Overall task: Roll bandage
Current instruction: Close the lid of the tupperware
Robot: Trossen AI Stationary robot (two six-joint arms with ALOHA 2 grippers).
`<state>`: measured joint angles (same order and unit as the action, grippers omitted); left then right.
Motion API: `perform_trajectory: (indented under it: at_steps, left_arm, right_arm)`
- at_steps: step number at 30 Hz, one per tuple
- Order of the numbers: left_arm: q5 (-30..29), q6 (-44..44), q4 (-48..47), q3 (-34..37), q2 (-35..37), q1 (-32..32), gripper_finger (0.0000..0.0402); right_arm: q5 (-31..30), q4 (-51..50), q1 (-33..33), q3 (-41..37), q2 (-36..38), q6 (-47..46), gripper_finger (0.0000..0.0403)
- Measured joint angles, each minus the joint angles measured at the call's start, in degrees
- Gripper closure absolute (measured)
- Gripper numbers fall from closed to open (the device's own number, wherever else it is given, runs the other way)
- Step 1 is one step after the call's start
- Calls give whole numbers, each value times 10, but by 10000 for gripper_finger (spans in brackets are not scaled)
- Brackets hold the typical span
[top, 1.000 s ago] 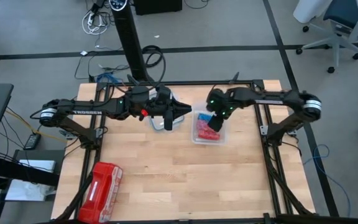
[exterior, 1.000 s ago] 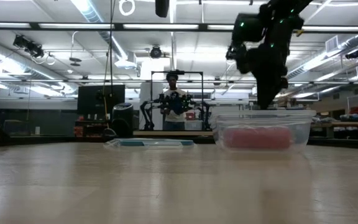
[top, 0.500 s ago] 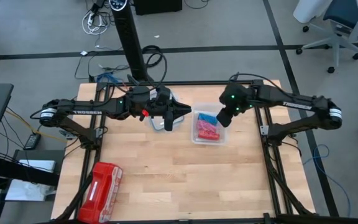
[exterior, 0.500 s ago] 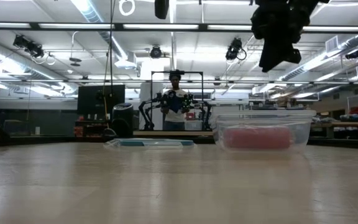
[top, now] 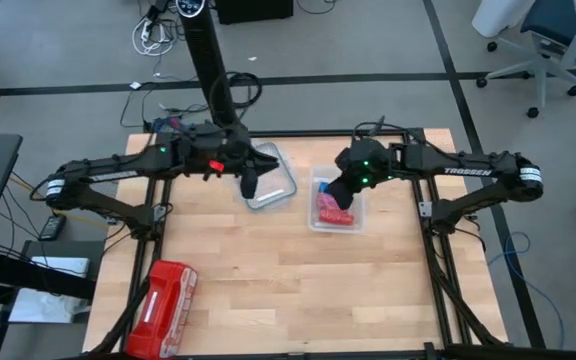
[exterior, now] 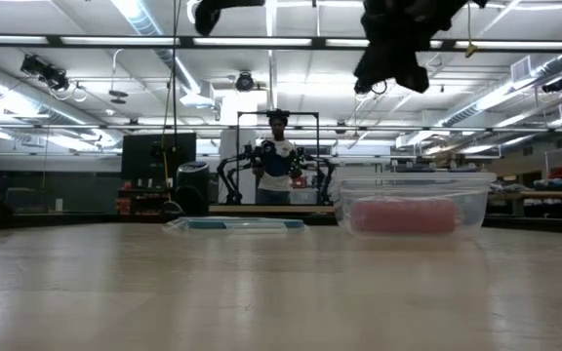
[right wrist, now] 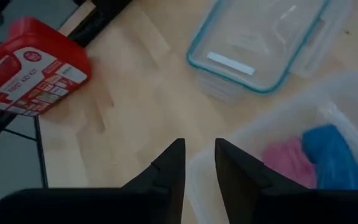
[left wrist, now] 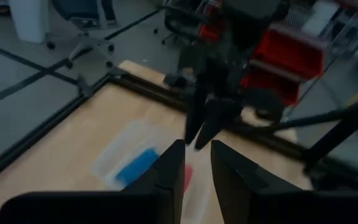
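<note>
From above, the right gripper [top: 339, 196] hovers over the clear tub [top: 320, 222]; the bandage [top: 330, 187] lies inside, just beside it. The left gripper [top: 250, 186] hangs over the lid [top: 278, 187]. In the right wrist view, narrow-gapped empty fingers [right wrist: 166, 165] point beside the bandage [right wrist: 329, 154]. In the left wrist view, the left gripper's fingers [left wrist: 173, 168] stand narrowly apart, empty, with the bandage [left wrist: 137, 167] beyond them.

- The worktop [top: 268, 270] is light wood planks in a dark frame.
- A clear tub [top: 355, 222] stands on it towards the back right.
- A clear lid [top: 280, 182] with a teal rim lies flat just left of the tub.
- A red first-aid kit [top: 163, 305] lies at the front left corner.
</note>
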<state>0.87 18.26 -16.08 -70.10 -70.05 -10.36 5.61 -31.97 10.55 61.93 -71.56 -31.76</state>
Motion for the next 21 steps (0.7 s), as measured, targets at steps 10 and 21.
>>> perform_trajectory:
  at_steps: [10,21]
  left_arm:
    - [0,-48,-215,0,13,-29,322]
    - [21,-22,-248,27,-27,-59,322]
  right_arm:
    - [-13,-90,14,210,-155,78,317]
    - [75,-116,90,311,-278,135,316]
